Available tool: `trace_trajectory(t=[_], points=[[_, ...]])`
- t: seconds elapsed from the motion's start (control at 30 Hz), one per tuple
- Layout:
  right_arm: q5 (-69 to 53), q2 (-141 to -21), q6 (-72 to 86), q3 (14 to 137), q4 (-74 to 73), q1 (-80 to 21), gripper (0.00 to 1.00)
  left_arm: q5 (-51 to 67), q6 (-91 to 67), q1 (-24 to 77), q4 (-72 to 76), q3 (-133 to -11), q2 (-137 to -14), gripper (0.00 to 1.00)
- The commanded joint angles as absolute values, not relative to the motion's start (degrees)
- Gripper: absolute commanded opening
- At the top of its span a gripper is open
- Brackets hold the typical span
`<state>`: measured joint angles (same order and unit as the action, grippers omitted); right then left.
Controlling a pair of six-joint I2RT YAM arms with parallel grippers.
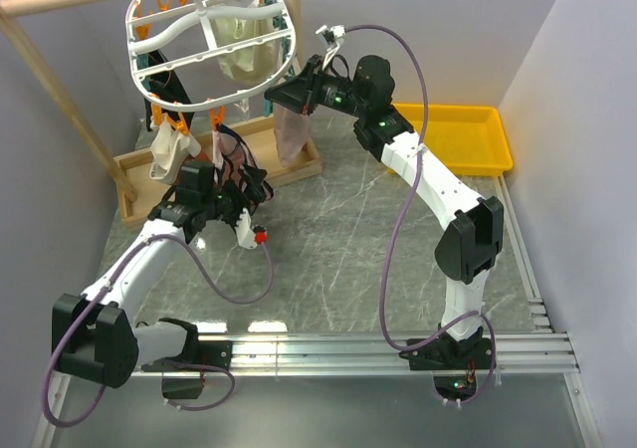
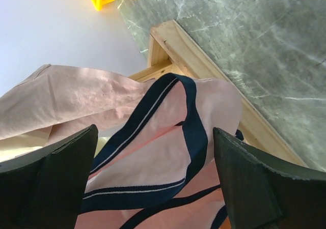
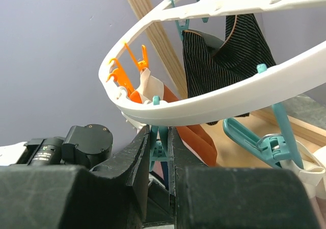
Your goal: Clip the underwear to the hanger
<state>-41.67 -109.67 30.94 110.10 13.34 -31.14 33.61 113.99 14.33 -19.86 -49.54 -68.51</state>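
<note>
The white oval hanger point(image 3: 214, 99) hangs from the wooden rod at the far left, its rim set with orange and teal pegs and already carrying a dark striped garment. The underwear point(image 2: 168, 112), pale pink briefs with navy trim, hangs limp below the rim's near edge, above the wooden tray point(image 2: 173, 40). It seems to hang from an orange peg point(image 1: 216, 119), though that hold is hard to confirm. Its long axis runs roughly top to bottom, the trimmed bands looping downward. It looks light, soft and floppy, so a pinch on the doubled navy band should hold better than one on the thin panel. The left gripper point(image 2: 154, 147) stands wide with the briefs between its fingers, gripping nothing. The right gripper point(image 3: 161, 135) is narrow, pinching a teal clothespin point(image 3: 155, 152) just under the rim.
</note>
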Motion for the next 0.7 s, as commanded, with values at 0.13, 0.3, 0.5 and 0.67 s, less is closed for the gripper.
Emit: trace_trajectory(t=[0.13,0.3,0.5,0.67], points=[[-42.9,-109.4,31.7,109.5,16.0,-30.3,0.00,25.3,135.8,17.0,-28.2,-57.5,-73.4,0.99],[-43.0,-109.4,32.2,109.5,16.3,-30.1,0.00,17.5,132.0,19.5,-29.6,-61.1,-77.8,0.99],[-43.0,-109.2,32.3,109.2,16.5,-29.7,0.00,9.9,127.4,22.1,-31.7,-64.2,-80.2,0.54],[-43.1,-108.7,32.3,108.5,16.8,-29.5,0.00,10.0,124.0,22.2,-31.6,-65.1,-80.0,0.21]])
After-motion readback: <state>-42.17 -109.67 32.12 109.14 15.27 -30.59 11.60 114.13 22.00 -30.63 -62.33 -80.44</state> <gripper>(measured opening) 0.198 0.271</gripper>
